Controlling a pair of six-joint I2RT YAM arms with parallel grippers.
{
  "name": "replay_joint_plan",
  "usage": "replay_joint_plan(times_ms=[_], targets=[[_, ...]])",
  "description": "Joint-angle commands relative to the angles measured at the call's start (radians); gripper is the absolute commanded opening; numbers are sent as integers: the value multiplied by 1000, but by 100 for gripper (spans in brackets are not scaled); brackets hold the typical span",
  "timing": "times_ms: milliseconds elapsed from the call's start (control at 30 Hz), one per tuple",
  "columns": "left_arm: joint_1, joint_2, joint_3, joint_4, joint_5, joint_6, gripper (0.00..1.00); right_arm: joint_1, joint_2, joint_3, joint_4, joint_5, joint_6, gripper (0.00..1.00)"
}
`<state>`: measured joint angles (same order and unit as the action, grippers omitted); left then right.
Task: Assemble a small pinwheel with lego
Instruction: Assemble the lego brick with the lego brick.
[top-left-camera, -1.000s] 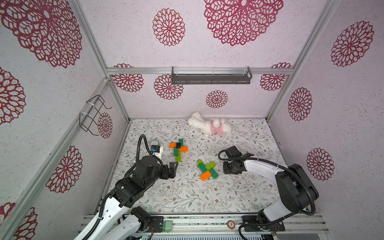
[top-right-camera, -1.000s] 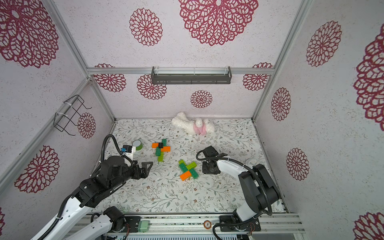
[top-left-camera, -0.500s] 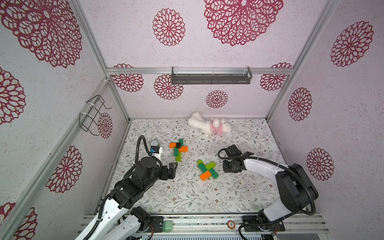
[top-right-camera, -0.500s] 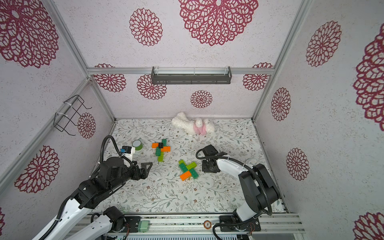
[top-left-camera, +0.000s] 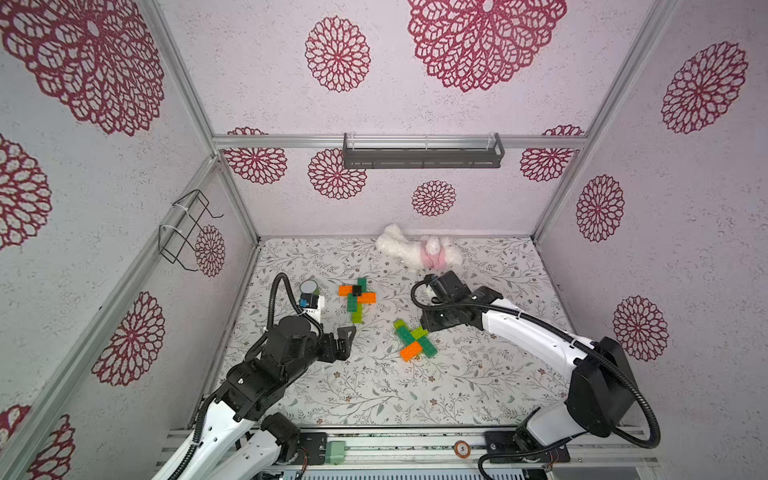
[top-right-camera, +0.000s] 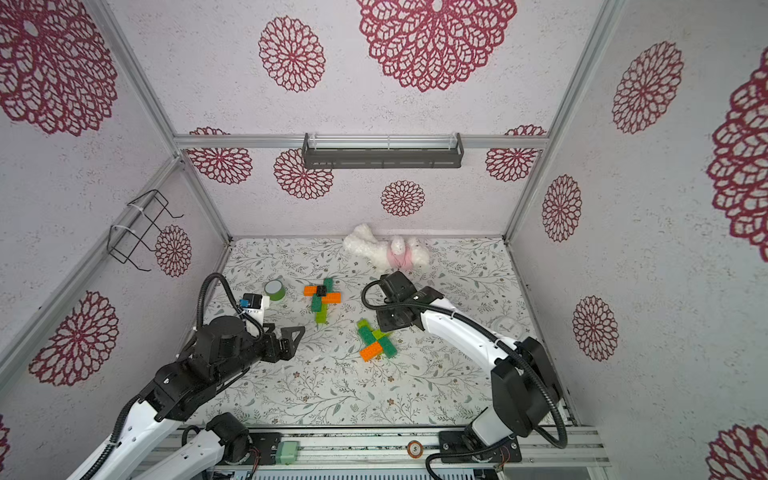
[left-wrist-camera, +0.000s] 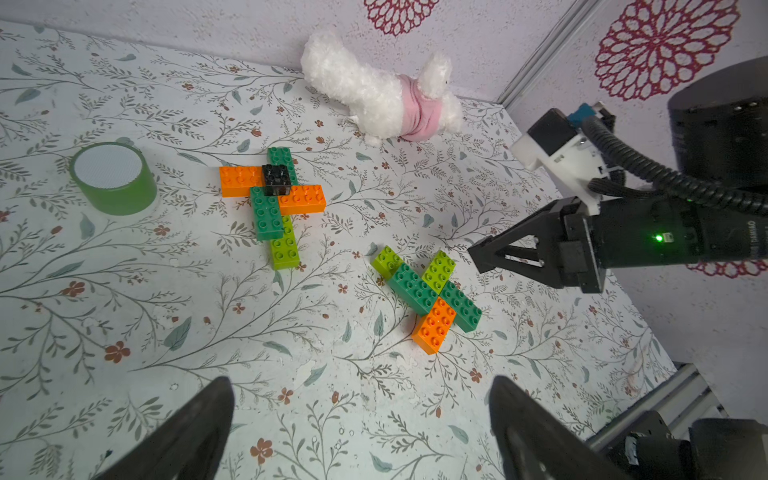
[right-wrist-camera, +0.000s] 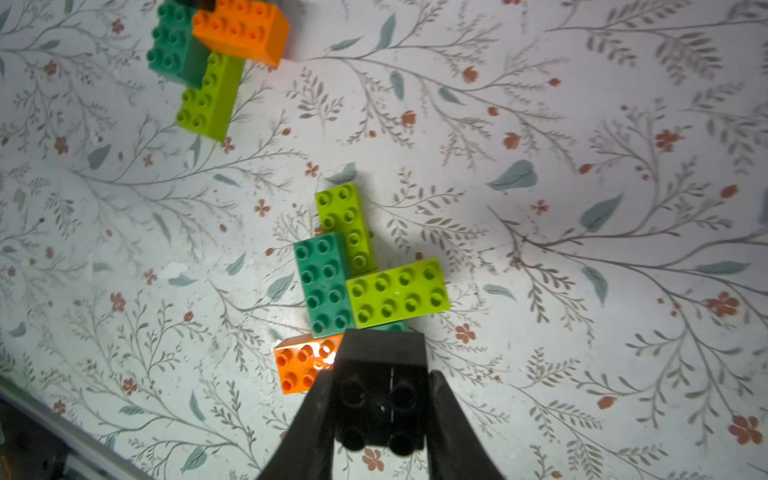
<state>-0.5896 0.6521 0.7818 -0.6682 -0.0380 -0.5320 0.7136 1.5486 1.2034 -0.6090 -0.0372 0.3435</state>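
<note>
A lego cross of dark green, lime and orange bricks (top-left-camera: 414, 340) (top-right-camera: 376, 341) (left-wrist-camera: 428, 291) lies mid-table. My right gripper (right-wrist-camera: 380, 386) is shut on a black square brick (right-wrist-camera: 380, 409), held well above the table by the cross's back right lime brick. In both top views that gripper (top-left-camera: 430, 323) (top-right-camera: 384, 323) hangs at the cross's far right side. A second lego cross (top-left-camera: 356, 296) (left-wrist-camera: 272, 195) with a black brick on its centre (left-wrist-camera: 275, 179) lies further back left. My left gripper (top-left-camera: 347, 343) (left-wrist-camera: 361, 415) stands open and empty, left of both.
A green tape roll (top-left-camera: 309, 287) (left-wrist-camera: 112, 178) stands by the left wall behind my left wrist. A white plush toy (top-left-camera: 419, 253) (left-wrist-camera: 382, 104) lies against the back wall. A wire rack (top-left-camera: 187, 232) hangs on the left wall and a grey shelf (top-left-camera: 422, 151) on the back wall.
My right arm has moved left, bringing the black brick up to the near cross, and its jaws have narrowed a little. The left arm has barely moved.
</note>
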Motion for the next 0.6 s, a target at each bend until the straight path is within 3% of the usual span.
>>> replay_joint_plan(times_ms=[0,233,567], targets=[[8,-25,-20,31,103,-5,97,23,46,30,-64,-23,-46,29],[5,5,-29,43,205,-5,97,42,113,60,-87,-1,-80,29],[5,4,-32,44,199,8,97,47,157,80,-88,-12,-102,29]])
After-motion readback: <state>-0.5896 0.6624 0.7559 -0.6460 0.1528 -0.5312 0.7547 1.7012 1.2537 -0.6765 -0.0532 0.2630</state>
